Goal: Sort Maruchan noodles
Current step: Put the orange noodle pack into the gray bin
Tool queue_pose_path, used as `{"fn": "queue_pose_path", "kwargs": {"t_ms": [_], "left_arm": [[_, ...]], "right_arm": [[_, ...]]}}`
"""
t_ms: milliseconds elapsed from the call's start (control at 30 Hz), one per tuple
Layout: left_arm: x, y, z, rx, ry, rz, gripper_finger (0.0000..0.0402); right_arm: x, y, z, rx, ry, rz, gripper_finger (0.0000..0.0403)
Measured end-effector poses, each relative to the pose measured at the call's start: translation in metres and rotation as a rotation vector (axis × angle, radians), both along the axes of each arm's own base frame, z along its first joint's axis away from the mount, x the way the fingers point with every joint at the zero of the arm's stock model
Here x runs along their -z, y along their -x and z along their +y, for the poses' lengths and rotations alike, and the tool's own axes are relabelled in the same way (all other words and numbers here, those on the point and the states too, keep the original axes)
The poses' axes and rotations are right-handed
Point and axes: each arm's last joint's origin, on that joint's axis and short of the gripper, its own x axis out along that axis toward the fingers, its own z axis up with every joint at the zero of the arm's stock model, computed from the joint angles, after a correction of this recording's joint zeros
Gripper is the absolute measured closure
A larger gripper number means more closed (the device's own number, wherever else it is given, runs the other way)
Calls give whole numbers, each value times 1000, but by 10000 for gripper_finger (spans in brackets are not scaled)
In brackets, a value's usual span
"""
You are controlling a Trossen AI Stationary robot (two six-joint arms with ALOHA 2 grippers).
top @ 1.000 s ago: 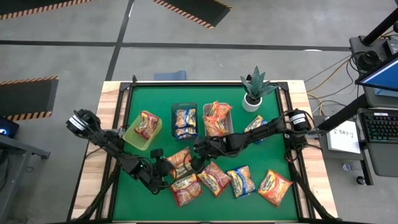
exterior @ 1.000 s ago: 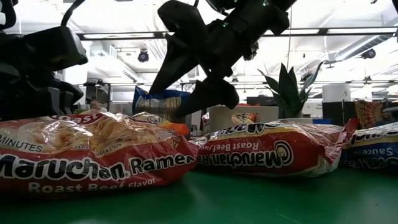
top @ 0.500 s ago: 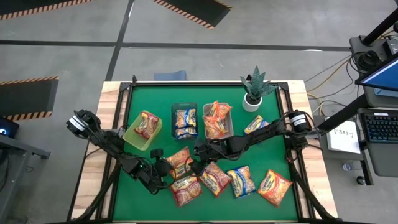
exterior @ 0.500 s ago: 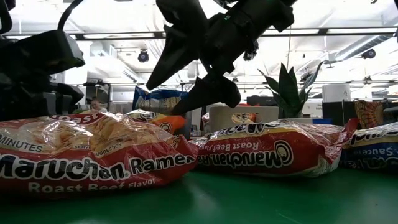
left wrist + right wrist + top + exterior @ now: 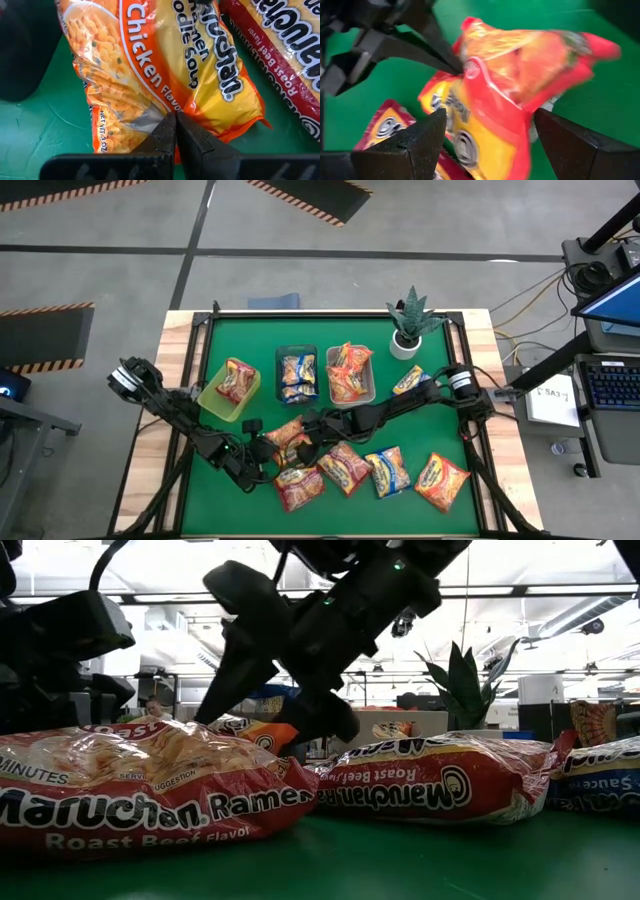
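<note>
An orange Chicken-flavor Maruchan packet (image 5: 290,440) lies left of the table's middle, between both grippers. My left gripper (image 5: 263,453) is at its left side, shut on it. My right gripper (image 5: 306,434) reaches in from the right and is open. In the right wrist view its fingers (image 5: 415,142) stand on either side of the packet (image 5: 500,75); I cannot tell whether they touch it. Red packets (image 5: 298,485) (image 5: 345,465), a blue-and-yellow one (image 5: 387,472) and an orange one (image 5: 440,480) lie flat along the near edge. My left gripper pinches the orange packet's crinkled side edge (image 5: 157,111) between its two shut fingertips, coming low from the table's left. The right wrist view shows those fingertips (image 5: 451,64) on the packet's edge. Whether the packet is clear of the table, I cannot tell.
A green bin (image 5: 212,402) holds a red packet, a dark bin (image 5: 280,365) blue-and-yellow ones, and a grey bin (image 5: 331,358) orange ones, in a row behind the grippers. A potted plant (image 5: 410,325) stands at the far right. Another packet (image 5: 412,382) lies under the right arm.
My right gripper has moved down and toward the table's left and near edge, closing in on the orange packet until its open fingers stand around it. My left gripper has kept its hold in place.
</note>
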Motion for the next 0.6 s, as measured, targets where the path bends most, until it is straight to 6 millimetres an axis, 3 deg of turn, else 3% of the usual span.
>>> {"fn": "queue_pose_path", "kwargs": {"t_ms": [233,600], "left_arm": [[0,-1,-1,-1,0,-20,402],[-4,-3,-5,-1,-10,-86,402]], "right_arm": [[-6,-11,-1,-35,15,-25,145],[-7,-12,-10,-66,31,-24,317]]}}
